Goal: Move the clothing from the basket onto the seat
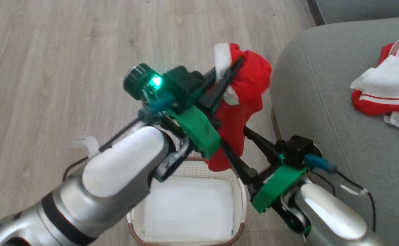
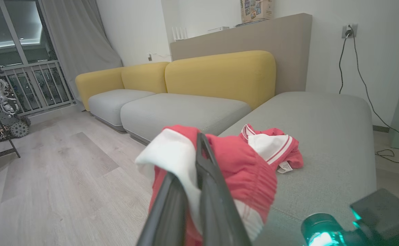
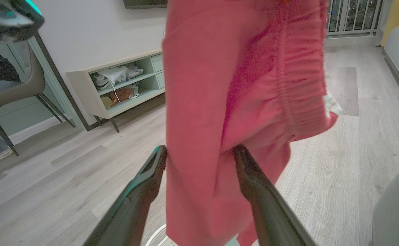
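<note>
While I hold it up: my left gripper (image 1: pixel 235 68) is clenched on the top of a red garment (image 1: pixel 247 95), with white trim bunched at the fingertips.
Where it hangs: above the far rim of the basket (image 1: pixel 241 194), clear of it and just left of the seat (image 1: pixel 322 112) edge.
Long axis: straight down from the grip, lower end toward the basket.
Right gripper (image 3: pixel 201 150): spread wide, one finger on each side of the hanging cloth, grasping nothing.
Way to go: I judge the seat lies to my right. My left arm carries the load, though my right arm is nearer the seat.
On the seat: a second garment (image 1: pixel 383 92) lies at the far right.
Writing: its white tag (image 1: pixel 394 119) is too small to read.
</note>
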Tool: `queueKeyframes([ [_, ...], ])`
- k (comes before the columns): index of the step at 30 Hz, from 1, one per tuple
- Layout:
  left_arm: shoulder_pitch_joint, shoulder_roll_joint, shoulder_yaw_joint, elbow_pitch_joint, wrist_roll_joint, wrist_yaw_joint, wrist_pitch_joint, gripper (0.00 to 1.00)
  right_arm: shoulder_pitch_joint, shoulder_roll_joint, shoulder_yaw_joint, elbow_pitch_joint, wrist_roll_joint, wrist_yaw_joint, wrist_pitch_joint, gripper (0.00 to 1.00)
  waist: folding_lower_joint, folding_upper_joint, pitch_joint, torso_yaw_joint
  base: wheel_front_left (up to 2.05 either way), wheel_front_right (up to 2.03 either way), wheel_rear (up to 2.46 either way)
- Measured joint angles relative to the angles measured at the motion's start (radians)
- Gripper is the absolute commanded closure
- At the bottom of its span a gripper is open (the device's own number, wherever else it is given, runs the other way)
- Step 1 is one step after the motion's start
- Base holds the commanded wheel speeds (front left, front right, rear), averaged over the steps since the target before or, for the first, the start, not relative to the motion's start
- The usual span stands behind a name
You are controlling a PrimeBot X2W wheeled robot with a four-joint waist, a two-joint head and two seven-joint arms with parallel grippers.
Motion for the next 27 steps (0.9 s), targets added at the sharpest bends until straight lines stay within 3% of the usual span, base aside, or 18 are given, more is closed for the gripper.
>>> queueKeyframes([
  [11, 0.000, -0.032, -0.049, -0.034, -0.002, -0.013, 0.018, 1.00, -0.094, 0.042, 0.013, 0.147, 0.003, 0.000, 0.000, 0.00, 0.0000, 0.0000, -0.011, 0.060, 0.00, 0.00, 0.00],
  [12, 0.000, -0.034, -0.049, -0.037, -0.002, -0.013, 0.018, 1.00, -0.095, 0.045, 0.012, 0.154, 0.003, 0.000, 0.000, 0.28, 0.0000, 0.0000, -0.011, 0.064, 0.00, 0.00, 0.00],
  [13, 0.000, -0.035, -0.050, -0.040, -0.002, -0.013, 0.018, 1.00, -0.096, 0.047, 0.008, 0.157, 0.003, 0.000, 0.000, 0.74, 0.0000, 0.0000, -0.011, 0.067, 0.00, 0.00, 0.00],
  [14, 0.000, -0.035, -0.050, -0.041, -0.007, -0.013, 0.018, 1.00, -0.097, 0.050, 0.004, 0.161, 0.002, 0.000, 0.000, 1.00, 0.0000, 0.0000, -0.011, 0.070, 0.00, 0.00, 0.00],
  [27, 0.004, -0.028, -0.051, -0.041, -0.012, -0.006, 0.023, 1.00, -0.105, 0.052, -0.035, 0.155, 0.002, 0.000, 0.000, 1.00, 0.0000, 0.0000, -0.009, 0.057, 0.00, 0.00, 0.00],
])
